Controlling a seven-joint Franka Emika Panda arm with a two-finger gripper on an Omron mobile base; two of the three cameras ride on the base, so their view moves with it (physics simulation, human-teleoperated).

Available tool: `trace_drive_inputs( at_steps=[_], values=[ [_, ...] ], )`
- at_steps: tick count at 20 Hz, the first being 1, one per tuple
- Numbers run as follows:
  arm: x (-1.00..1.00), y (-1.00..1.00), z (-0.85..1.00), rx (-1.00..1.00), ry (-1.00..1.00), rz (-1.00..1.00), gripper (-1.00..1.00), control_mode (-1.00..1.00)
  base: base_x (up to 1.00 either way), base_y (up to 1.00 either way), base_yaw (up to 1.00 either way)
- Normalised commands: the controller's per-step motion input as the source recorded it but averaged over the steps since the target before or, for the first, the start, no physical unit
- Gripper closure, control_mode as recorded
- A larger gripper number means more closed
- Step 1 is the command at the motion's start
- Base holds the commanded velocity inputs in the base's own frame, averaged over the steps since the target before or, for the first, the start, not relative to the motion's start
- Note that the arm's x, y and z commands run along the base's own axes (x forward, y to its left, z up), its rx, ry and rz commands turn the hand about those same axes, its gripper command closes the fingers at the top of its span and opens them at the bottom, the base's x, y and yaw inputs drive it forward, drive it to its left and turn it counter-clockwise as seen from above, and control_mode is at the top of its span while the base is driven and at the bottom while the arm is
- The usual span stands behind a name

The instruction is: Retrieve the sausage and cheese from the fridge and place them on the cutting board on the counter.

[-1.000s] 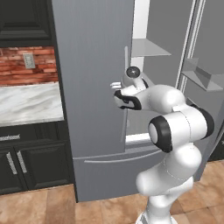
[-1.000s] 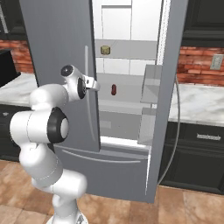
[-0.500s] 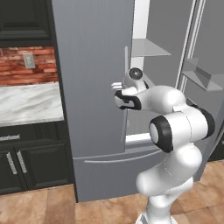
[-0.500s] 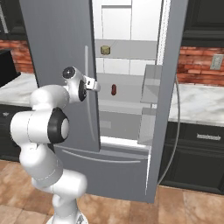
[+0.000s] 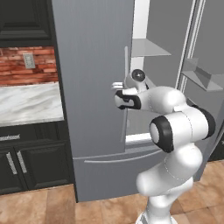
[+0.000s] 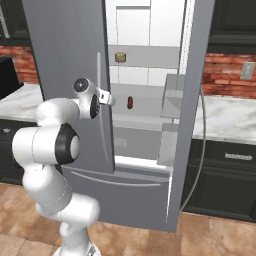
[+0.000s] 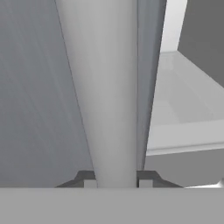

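Observation:
The fridge has its right door swung open and its left door [image 5: 92, 87] nearly closed. My gripper [image 7: 116, 183] is at the left door's long silver handle [image 7: 111, 109], with a fingertip pressed against each side of it, so it is shut on the handle. The hand reaches the handle [image 5: 126, 83] at mid height, and the gripper [image 6: 107, 98] shows there from the other side too. Inside, the dark red-brown sausage [image 6: 130, 102] lies on a middle shelf. The pale cheese [image 6: 120, 57] sits on the shelf above. The cutting board is out of view.
The open right door [image 6: 192, 100] carries grey bins [image 6: 172, 97] and juts toward me. The marble counter [image 5: 26, 103] over black cabinets runs left of the fridge and also right of it [image 6: 225, 112]. A dark appliance [image 6: 7, 75] stands at the left edge.
The fingers are still around the left door's handle. The arm and the fridge doors have hardly moved.

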Motion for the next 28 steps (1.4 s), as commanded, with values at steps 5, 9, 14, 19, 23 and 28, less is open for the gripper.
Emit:
trace_drive_inputs(
  at_steps=[5,9,14,19,23,28],
  values=[
    [0.01,0.07,0.00,0.05,0.00,0.00,1.00,-1.00,0.00,0.00,0.00],
    [-0.24,0.07,0.00,0.04,-0.02,0.00,1.00,-1.00,0.00,0.00,0.00],
    [-0.62,0.19,0.07,0.02,-0.08,0.00,1.00,-1.00,0.00,0.00,0.00],
    [-0.78,0.16,0.27,0.00,-0.04,0.00,1.00,-1.00,0.00,0.00,0.00],
    [-0.82,0.14,0.54,0.00,0.00,0.00,1.00,-1.00,0.00,0.00,0.00],
    [-0.86,0.30,0.41,0.00,0.00,0.00,1.00,-1.00,0.00,0.00,0.00]
  ],
)
